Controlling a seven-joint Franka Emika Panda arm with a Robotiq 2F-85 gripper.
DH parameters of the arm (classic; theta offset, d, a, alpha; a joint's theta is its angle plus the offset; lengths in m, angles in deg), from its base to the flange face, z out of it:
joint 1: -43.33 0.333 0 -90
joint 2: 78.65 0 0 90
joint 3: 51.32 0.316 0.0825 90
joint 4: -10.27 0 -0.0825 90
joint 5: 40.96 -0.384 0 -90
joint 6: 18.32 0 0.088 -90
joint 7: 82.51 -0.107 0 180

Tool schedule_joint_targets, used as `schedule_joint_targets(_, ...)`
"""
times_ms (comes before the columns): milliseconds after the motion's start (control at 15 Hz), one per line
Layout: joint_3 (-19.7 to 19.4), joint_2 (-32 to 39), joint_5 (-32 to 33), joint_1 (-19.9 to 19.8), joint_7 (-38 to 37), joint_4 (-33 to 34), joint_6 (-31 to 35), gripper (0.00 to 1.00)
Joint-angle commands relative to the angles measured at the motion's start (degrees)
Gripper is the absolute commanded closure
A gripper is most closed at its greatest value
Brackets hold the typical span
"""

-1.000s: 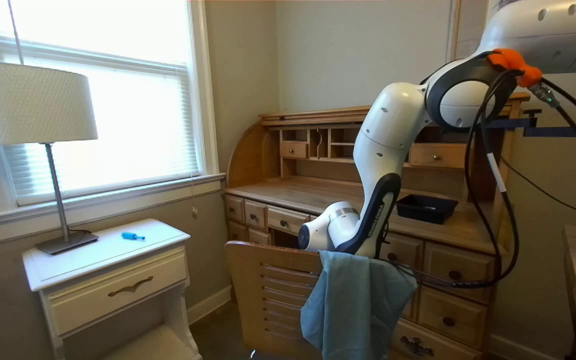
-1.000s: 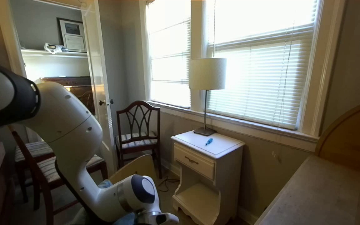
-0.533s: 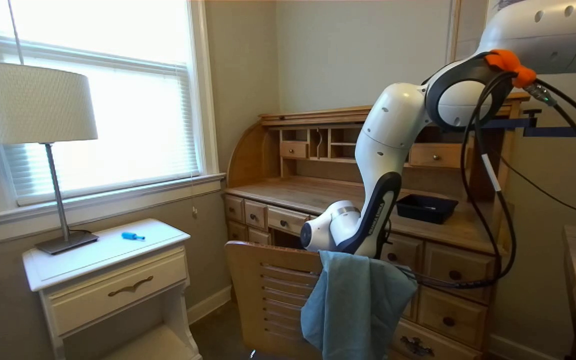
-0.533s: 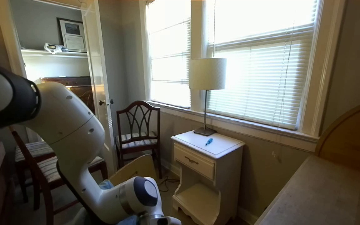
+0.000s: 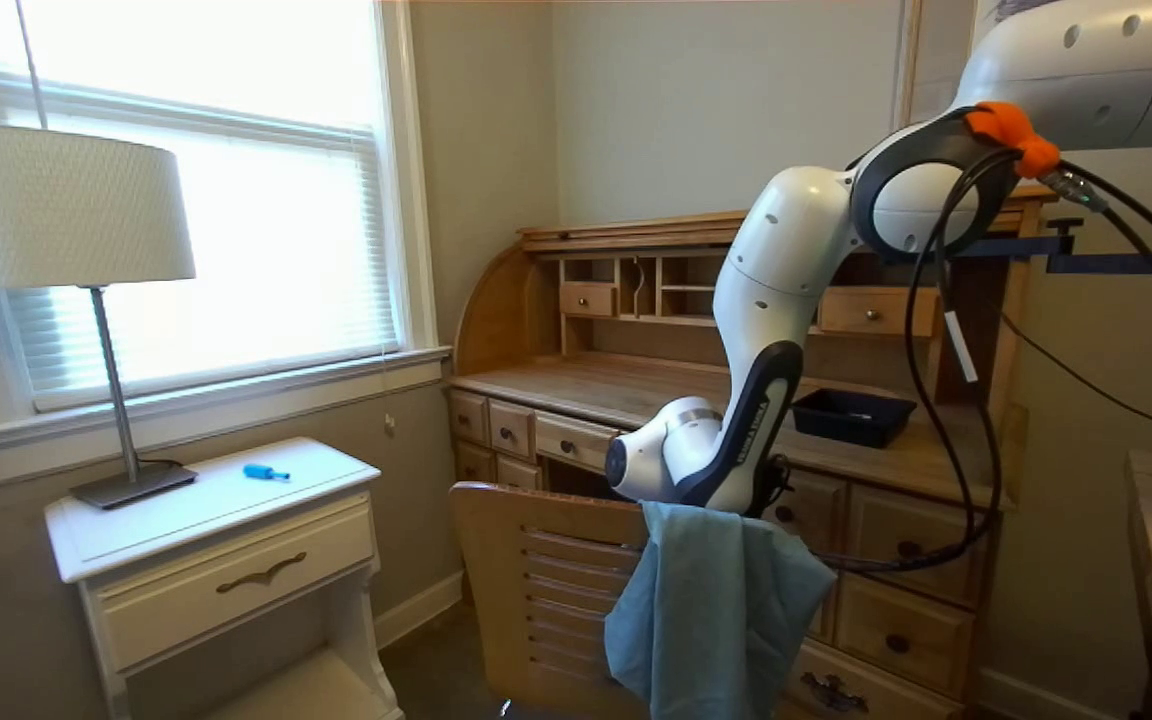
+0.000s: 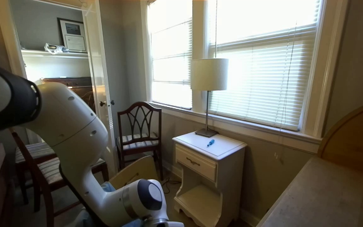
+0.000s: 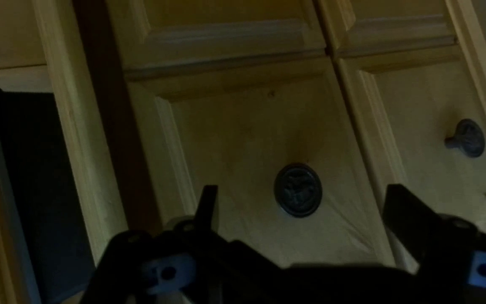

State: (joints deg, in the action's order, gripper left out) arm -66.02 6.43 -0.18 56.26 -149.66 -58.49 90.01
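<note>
Before the panelled light-wood drawer [image 7: 234,147], apparently closed, the black two-finger gripper [image 7: 302,190] stands spread, the round dark knob [image 7: 298,190] ungripped.

In both exterior views you see a pale-shaded lamp [image 5: 76,210] standing on a white surface [image 5: 196,512] with one drawer; a small blue object [image 5: 266,472] lies near the lamp's base, and lowered window blinds [image 6: 260,78] hang behind. In an exterior view, note a dark wooden chair [image 6: 139,142], a white door [image 6: 98,82], and a framed picture [image 6: 72,35] on a shelf [image 6: 36,53].
</note>
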Motion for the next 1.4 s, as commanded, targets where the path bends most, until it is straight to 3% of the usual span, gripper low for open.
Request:
schedule_joint_targets(0,-0.03,-0.01,-0.04,0.33,-8.13,0.23,0.33,0.00)
schedule_joint_targets(333,1.10,-0.03,-0.43,-1.17,-9.72,0.70,0.16,0.00)
schedule_joint_targets(467,3.99,-0.04,1.92,-3.85,-8.85,1.63,-0.89,0.00)
schedule_joint_targets(533,2.33,-0.05,-0.55,-2.81,-7.96,1.18,0.09,0.00)
schedule_joint_targets(600,4.83,-0.05,2.14,-4.94,-8.75,2.02,-1.12,0.00)
schedule_joint_targets(933,2.37,0.45,-0.35,-3.88,-7.92,2.82,-0.39,0.05)
schedule_joint_targets(1000,2.25,0.41,-0.25,-3.79,-7.97,2.93,-0.40,0.22)
schedule_joint_targets(1333,2.09,0.46,0.26,-3.53,-7.88,2.96,-0.06,0.58)
